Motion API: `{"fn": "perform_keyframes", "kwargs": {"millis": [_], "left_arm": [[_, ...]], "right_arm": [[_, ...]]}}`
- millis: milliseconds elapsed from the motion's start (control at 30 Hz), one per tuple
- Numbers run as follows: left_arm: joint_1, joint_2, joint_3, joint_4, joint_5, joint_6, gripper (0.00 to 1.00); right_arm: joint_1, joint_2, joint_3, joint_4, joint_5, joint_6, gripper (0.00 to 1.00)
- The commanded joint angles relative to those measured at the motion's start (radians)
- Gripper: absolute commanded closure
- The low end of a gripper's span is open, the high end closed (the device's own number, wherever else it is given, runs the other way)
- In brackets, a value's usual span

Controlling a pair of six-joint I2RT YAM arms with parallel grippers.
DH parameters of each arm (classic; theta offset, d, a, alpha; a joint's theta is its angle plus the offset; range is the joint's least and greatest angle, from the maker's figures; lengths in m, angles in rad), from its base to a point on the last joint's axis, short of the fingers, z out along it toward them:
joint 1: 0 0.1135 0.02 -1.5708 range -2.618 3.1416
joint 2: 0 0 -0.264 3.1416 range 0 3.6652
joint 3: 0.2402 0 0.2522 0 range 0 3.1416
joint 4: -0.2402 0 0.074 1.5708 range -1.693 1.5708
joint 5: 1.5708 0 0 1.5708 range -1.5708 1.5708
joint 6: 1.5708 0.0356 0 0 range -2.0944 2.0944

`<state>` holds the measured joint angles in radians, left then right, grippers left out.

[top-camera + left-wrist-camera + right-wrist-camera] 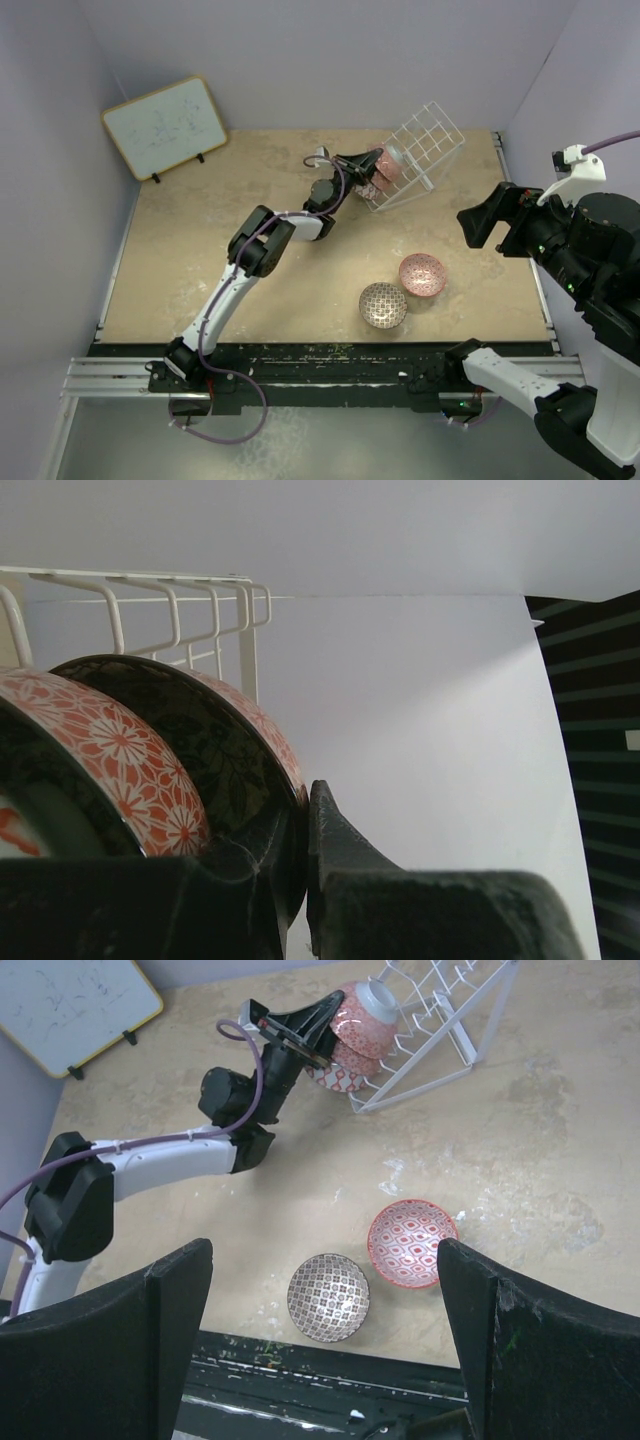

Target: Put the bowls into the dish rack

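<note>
The white wire dish rack stands tilted at the back of the table. My left gripper reaches into its near end and is shut on the rim of a red-patterned bowl with a dark leafy inside. Another red floral bowl stands on edge right beside it in the rack. A brownish-grey lattice bowl and a pink bowl sit upright on the table, close together. My right gripper is open and empty, high above those two bowls.
A wood-framed whiteboard leans at the back left corner. Grey walls close in the table on three sides. The black rail with the arm bases runs along the near edge.
</note>
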<state>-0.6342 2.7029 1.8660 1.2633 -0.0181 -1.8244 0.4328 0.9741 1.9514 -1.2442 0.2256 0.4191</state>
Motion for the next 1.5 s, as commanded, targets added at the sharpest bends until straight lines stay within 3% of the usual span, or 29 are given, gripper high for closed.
{"fn": "perform_keyframes", "kwargs": {"millis": [0,200,533,1200,1467], "left_arm": [[0.010,-0.093,-0.022,0.025,-0.003,0.004,0.87],[0.012,-0.130,-0.055,0.011,-0.006,0.010,0.71],[0.013,-0.175,-0.080,-0.032,-0.008,0.020,0.52],[0.052,-0.374,-0.212,-0.510,0.091,0.117,0.30],[0.073,-0.407,-0.260,-0.548,0.110,0.142,0.29]], "right_arm": [[0.001,0.011,0.007,0.006,0.008,-0.003,0.05],[0.001,0.017,0.013,0.007,0.003,-0.006,0.05],[0.001,0.017,0.011,0.009,0.001,-0.009,0.05],[0.001,0.005,-0.008,0.024,-0.006,-0.012,0.04],[0.001,0.006,-0.017,0.034,-0.017,-0.013,0.04]]}}
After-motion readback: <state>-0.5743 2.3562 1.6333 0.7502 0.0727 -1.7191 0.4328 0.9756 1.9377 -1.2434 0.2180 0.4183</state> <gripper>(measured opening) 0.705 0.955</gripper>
